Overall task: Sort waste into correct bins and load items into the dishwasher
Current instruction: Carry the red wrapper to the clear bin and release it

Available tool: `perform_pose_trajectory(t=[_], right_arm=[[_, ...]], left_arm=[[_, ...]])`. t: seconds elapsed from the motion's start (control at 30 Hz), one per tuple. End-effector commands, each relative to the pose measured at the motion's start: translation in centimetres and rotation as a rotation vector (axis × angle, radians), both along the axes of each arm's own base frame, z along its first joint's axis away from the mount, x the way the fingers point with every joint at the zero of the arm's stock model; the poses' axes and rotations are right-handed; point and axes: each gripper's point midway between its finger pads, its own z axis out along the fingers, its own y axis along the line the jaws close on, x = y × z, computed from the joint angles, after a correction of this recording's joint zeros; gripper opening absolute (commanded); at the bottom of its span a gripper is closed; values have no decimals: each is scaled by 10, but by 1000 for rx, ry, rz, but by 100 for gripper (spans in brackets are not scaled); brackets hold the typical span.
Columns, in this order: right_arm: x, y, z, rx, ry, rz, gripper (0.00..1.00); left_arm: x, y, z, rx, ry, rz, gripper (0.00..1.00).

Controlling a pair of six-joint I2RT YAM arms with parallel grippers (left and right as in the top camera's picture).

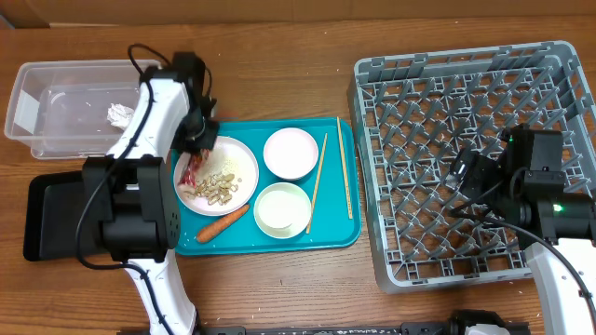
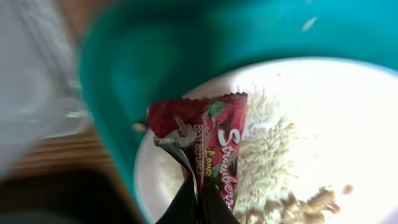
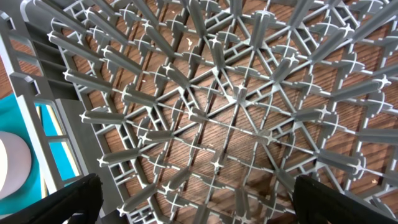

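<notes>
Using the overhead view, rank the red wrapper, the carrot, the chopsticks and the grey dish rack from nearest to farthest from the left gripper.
1. red wrapper: pinched in the left gripper, at the plate's left edge.
2. carrot: on the teal tray, just off the plate.
3. chopsticks: on the tray's right side.
4. grey dish rack: far right, off the tray.

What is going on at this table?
The left gripper has its jaws shut on the red snack wrapper, at the round white plate of food scraps on the teal tray. The right gripper hangs open above the grey plastic dish rack, holding nothing. A crumpled white tissue lies in the clear plastic tub.
</notes>
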Motion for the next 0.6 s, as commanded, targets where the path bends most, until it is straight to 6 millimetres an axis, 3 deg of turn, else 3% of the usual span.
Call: perform_pose_trajectory(t=[0.0, 0.17, 0.27, 0.37, 0.57], right_arm=[[3, -1, 11, -11, -27, 1, 100], [1, -1, 10, -11, -21, 1, 100], [1, -1, 9, -11, -19, 1, 100], [1, -1, 10, -11, -19, 1, 100], [1, 0, 10, -10, -19, 1, 100]], left_arm=[[27, 2, 35, 14, -96, 33, 4], [51, 9, 74, 5, -213, 104, 4], [71, 25, 95, -2, -316, 185, 4], [88, 52, 104, -4, -406, 271, 4], [103, 110, 114, 2, -527, 443, 4]])
